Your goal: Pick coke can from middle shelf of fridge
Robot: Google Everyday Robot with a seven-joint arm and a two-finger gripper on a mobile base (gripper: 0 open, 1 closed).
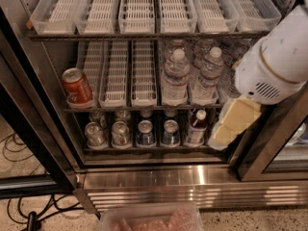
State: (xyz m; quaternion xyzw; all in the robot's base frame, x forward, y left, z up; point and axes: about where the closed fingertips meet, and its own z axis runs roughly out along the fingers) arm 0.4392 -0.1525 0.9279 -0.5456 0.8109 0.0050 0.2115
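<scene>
The fridge (144, 177), a dark-framed cooler with a ribbed steel base, stands open and is seen from above and in front. The white robot arm (279, 57) enters from the right, near the viewer, and covers the right end of the racks. The top rack carries a row of bare slotted lane trays (137, 8). The middle shelf (144, 109) holds bare trays in its left lanes and water bottles (175, 78) in its centre and right lanes. The gripper (233, 124), a pale cream part below the arm's white housing, hangs in front of the right end of the middle shelf, beside the bottles; it is open. The bottom rack bears a row of silver and blue cans (144, 134) and a small white-capped bottle (196, 127). The coke can (77, 86) stands tilted at the near end of the far-left lane of the middle shelf, well apart from the gripper.
</scene>
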